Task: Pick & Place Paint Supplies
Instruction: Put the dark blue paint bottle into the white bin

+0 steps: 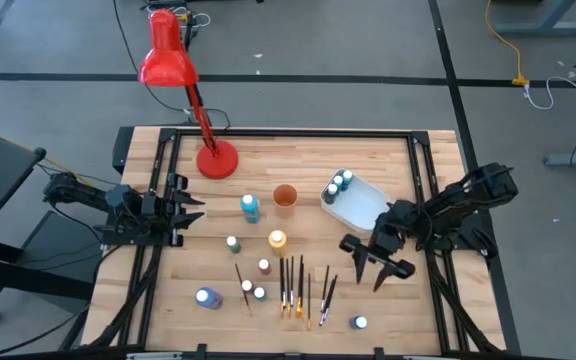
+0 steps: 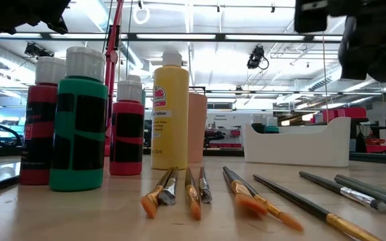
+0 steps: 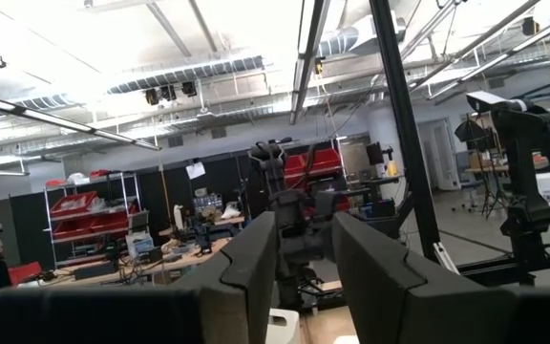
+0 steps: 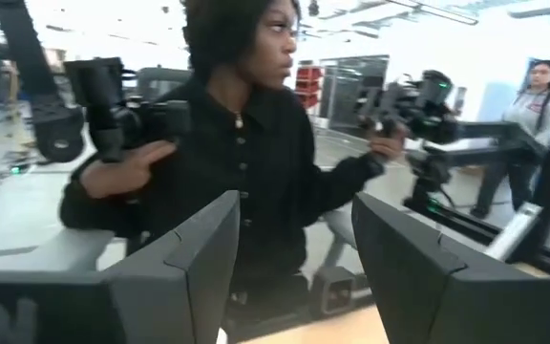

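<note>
Several small paint bottles stand on the wooden table: a blue one [image 1: 250, 207], a yellow one [image 1: 277, 240] [image 2: 169, 110], a green one [image 2: 79, 124] and red ones [image 2: 127, 127]. One bottle [image 1: 206, 297] stands near the front left, and another [image 1: 360, 322] stands at the front right. Several thin brushes [image 1: 303, 288] [image 2: 193, 191] lie side by side near the front edge. More bottles [image 1: 340, 185] sit in the white tub [image 1: 368, 208]. My right gripper [image 1: 368, 272] [image 4: 294, 205] hangs open above the table, right of the brushes, holding nothing. My left gripper [image 1: 183, 205] [image 3: 304, 225] waits open at the left edge.
An orange cup [image 1: 285, 197] stands left of the tub. A red desk lamp [image 1: 173, 70] has its base [image 1: 217, 160] at the table's far left. A person in black [image 4: 246, 143] stands beyond the table in the right wrist view, another person [image 4: 533, 105] farther off.
</note>
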### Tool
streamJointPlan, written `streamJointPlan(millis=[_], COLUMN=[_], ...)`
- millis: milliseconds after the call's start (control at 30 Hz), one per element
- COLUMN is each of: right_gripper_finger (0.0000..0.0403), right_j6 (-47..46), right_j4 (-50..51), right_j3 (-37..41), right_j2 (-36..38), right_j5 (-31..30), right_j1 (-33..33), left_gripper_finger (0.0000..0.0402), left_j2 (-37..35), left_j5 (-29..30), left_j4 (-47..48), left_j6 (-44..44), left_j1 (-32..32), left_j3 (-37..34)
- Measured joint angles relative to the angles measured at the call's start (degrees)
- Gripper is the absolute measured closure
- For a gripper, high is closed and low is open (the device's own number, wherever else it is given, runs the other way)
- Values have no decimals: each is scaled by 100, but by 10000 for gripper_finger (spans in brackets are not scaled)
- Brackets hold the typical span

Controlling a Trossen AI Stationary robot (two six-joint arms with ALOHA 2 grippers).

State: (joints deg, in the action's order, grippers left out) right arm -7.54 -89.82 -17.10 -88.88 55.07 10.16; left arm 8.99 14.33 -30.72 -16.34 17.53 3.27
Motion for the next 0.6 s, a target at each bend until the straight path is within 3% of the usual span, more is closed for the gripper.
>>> streamJointPlan(millis=[267,600], right_gripper_finger=[195,195], right_j6=[177,985], right_j4=[493,1937], right_j3=[-157,-368], right_j2=[0,0], right_j5=[-3,-20], right_j1=[626,1098], left_gripper_finger=[286,286], left_j2=[0,0], left_j5=[0,0], left_j4=[-1,-2], left_j6=[0,47], left_j1=[0,0], left_j3=[-1,-2])
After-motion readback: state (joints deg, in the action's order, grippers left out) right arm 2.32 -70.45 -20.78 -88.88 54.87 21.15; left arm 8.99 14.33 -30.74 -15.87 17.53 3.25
